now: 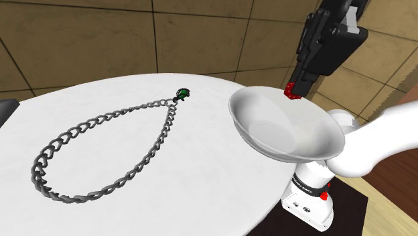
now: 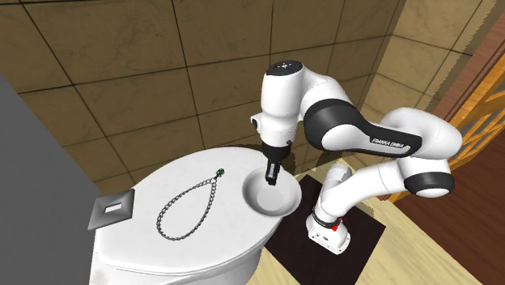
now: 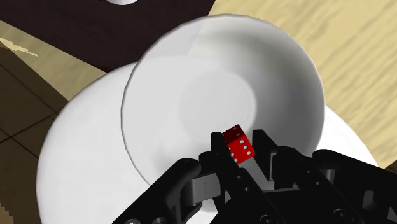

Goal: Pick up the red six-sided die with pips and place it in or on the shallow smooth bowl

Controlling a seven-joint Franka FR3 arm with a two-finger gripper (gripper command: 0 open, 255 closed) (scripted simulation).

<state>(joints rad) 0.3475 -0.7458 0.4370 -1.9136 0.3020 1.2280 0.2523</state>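
A small red die with white pips [image 3: 238, 144] is clasped between my black gripper's [image 3: 240, 147] two fingers. It hangs just above the white shallow bowl [image 3: 184, 76], over the part of the basin near the rim. In the shoulder view the gripper [image 1: 292, 92] comes down from above with the die [image 1: 291, 94] at its tip, over the far rim of the bowl [image 1: 268, 131]. The second exterior view has the gripper [image 2: 271, 179] directly above the bowl [image 2: 257, 198].
The bowl sits at the edge of a round white table [image 1: 100, 194] close to the robot stand [image 1: 309, 201]. A grey chain necklace [image 1: 94, 157] with a green pendant [image 1: 182, 93] lies in a loop on the table. A grey flat plate [image 2: 112, 210] rests at the second exterior view's left.
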